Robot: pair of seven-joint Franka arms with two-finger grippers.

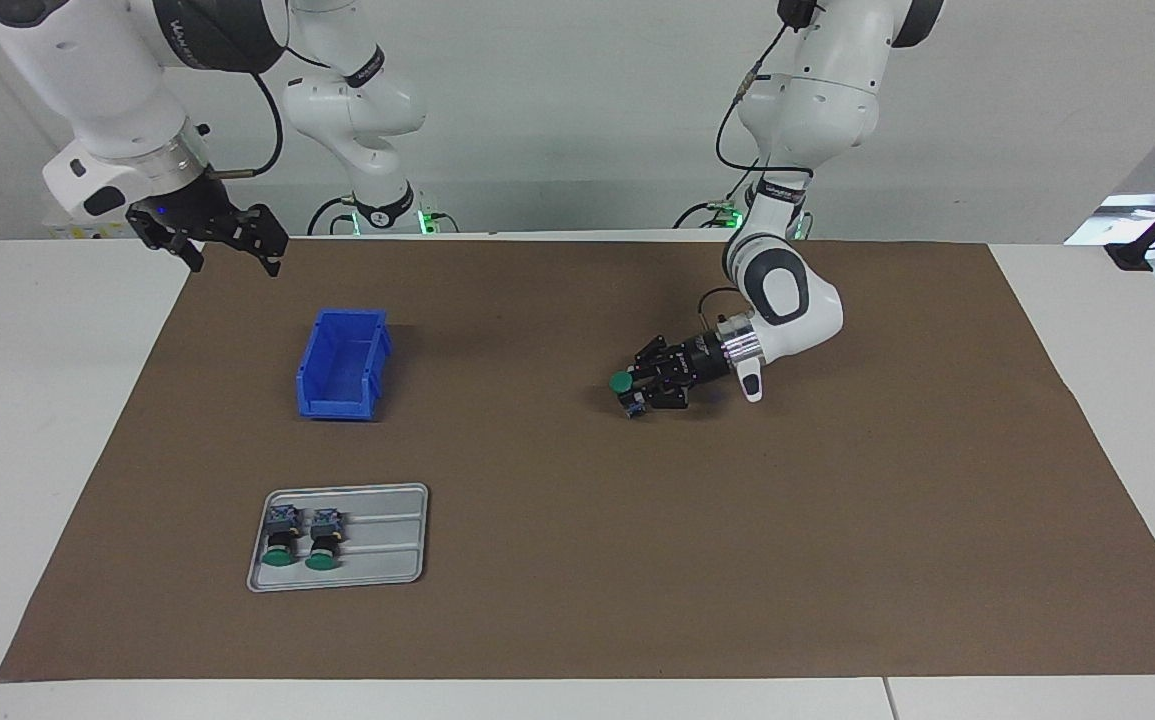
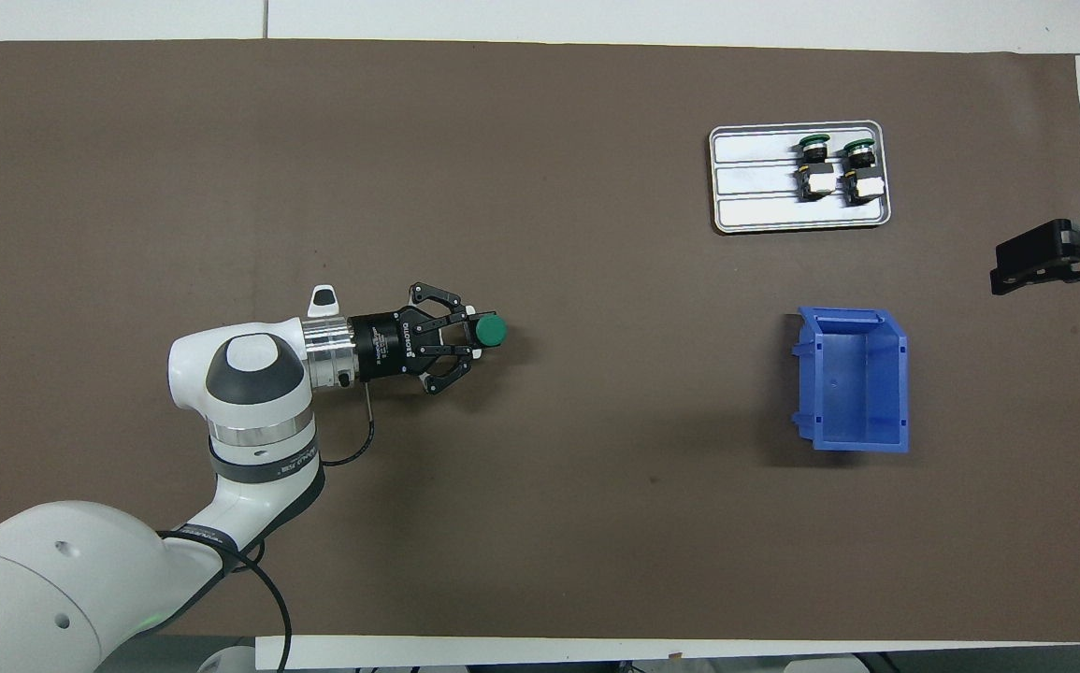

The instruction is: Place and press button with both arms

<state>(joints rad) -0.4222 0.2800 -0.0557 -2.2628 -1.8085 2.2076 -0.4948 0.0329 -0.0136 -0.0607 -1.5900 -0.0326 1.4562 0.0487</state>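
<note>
Left gripper [image 1: 637, 392] clamps button [image 1: 623, 384] low over mat [image 1: 577, 600] centre, green cap up – held steady, about to be let go. Right gripper [image 1: 227, 250] waits, fingers wide, at bin's [image 1: 342, 365] ten o'clock in facing view. Two buttons [image 1: 302, 535] on tray [image 1: 387, 560].

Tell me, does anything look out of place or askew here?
Nothing stands out. Two buttons lie side by side in the grey tray, the blue bin stands upright, and the left claw holds a third button.
</note>
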